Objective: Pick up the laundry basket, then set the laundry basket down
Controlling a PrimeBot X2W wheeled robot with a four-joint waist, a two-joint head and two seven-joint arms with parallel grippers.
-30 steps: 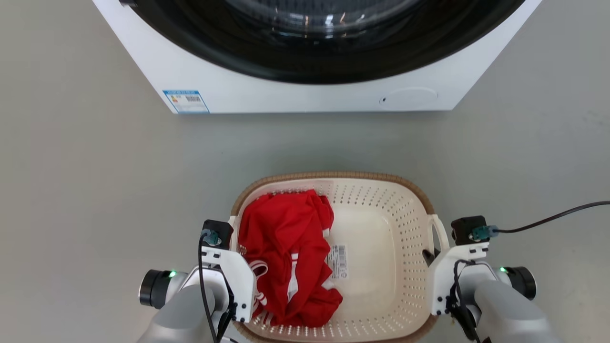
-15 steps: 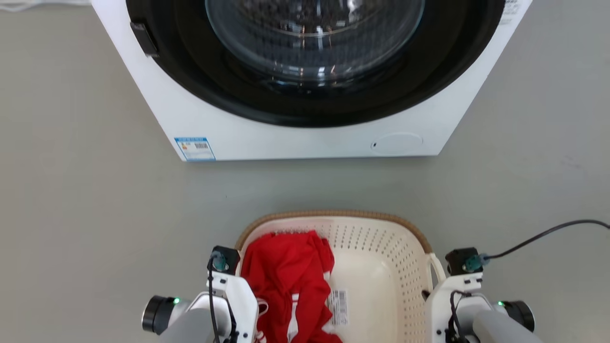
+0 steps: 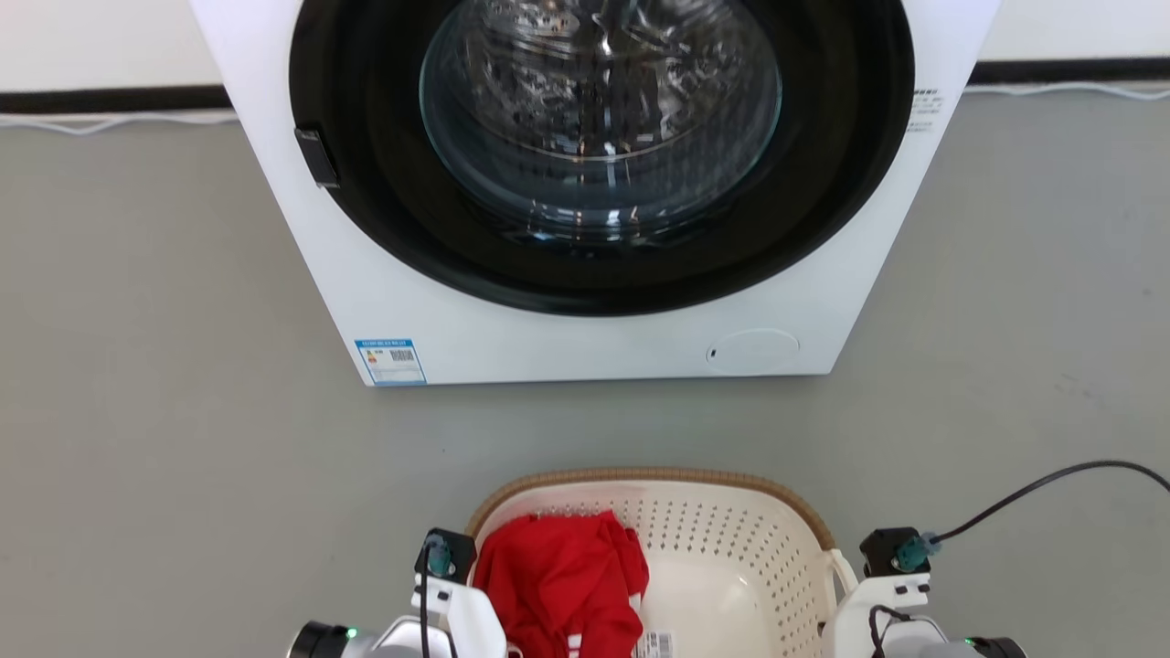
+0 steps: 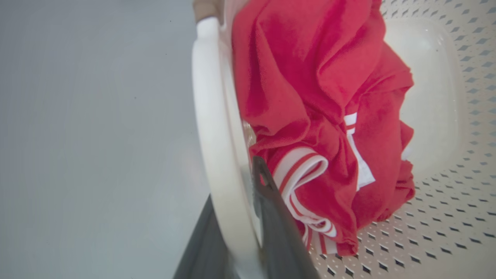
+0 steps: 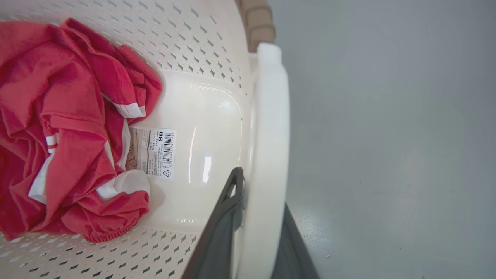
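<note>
Item: laundry basket (image 3: 731,539), cream, perforated walls, brown woven rim; over the grey floor (image 3: 183,366) on the near side of the washer (image 3: 548,347), apart from it and far from the floor's wall edge; whether it touches the floor cannot be told. Contents: red garment (image 3: 562,576) with white stripes, heaped against the left wall; barcode sticker (image 5: 153,153) on the bottom, touching the garment. Holds: left gripper (image 4: 236,186) clenched on the left loop handle (image 4: 211,116); right gripper (image 5: 263,190) clenched on the right loop handle (image 5: 271,116)
</note>
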